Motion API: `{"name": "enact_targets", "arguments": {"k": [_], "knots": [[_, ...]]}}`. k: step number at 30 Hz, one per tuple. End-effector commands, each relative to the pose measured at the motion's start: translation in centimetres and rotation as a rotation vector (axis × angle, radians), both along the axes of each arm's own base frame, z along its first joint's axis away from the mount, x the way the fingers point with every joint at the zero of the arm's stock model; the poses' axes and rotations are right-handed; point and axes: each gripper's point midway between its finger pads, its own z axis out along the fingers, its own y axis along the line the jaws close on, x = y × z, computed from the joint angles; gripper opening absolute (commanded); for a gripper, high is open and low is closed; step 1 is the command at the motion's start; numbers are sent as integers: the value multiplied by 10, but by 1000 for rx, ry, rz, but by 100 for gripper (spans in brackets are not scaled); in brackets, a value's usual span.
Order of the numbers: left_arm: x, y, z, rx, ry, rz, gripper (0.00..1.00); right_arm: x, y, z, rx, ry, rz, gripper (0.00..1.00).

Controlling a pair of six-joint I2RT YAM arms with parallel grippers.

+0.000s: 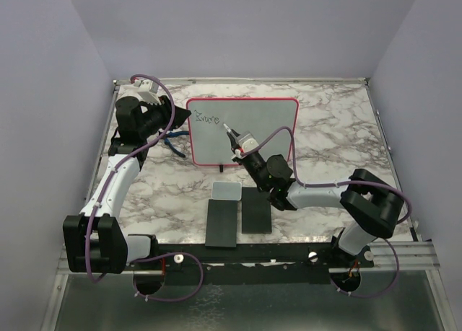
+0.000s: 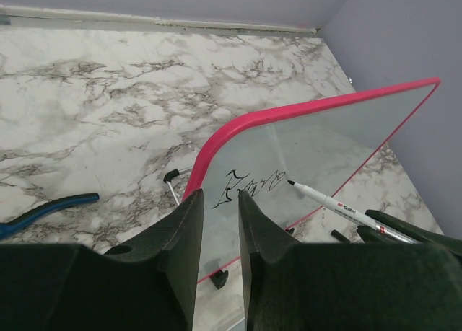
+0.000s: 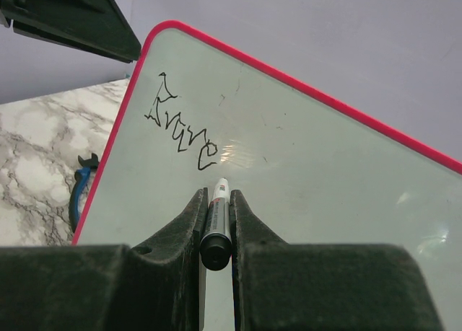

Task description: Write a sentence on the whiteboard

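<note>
The right gripper (image 3: 216,195) has its jaws clamped on a marker (image 3: 216,226); whether the tip touches the whiteboard (image 3: 325,172) is indeterminate. The board stands upright, far centre of the table (image 1: 339,129). The sentence (image 3: 180,129), upper left, is an illegible scrawl. The left gripper (image 2: 220,199) straddles the board's left edge; whether it pinches cannot be told.

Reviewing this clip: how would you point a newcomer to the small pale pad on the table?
Start at the marble table and find the red-rimmed whiteboard standing at its middle. Just in front of it, toward the arm bases, lies the pad: light grey with rounded corners, unlike the two black slabs beside it.
</note>
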Motion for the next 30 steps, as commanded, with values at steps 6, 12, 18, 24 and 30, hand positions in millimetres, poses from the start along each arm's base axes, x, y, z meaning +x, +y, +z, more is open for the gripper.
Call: {"name": "enact_targets", "arguments": {"k": [6, 12, 18, 24, 30], "knots": [[-4, 0, 3, 5, -18, -1, 27, 5, 0, -1, 2, 1, -37, 1], [-4, 0, 3, 6, -19, -1, 26, 5, 2, -4, -2, 10, -29, 1], [-4, 0, 4, 7, -23, -1, 26, 5, 4, -8, -6, 22, -19, 1], [-4, 0, 4, 6, -23, -1, 27, 5, 5, -10, -7, 25, -15, 1], [-4, 1, 4, 7, -24, 1, 27, 1, 5, -4, 8, 14, 1, 1]]}}
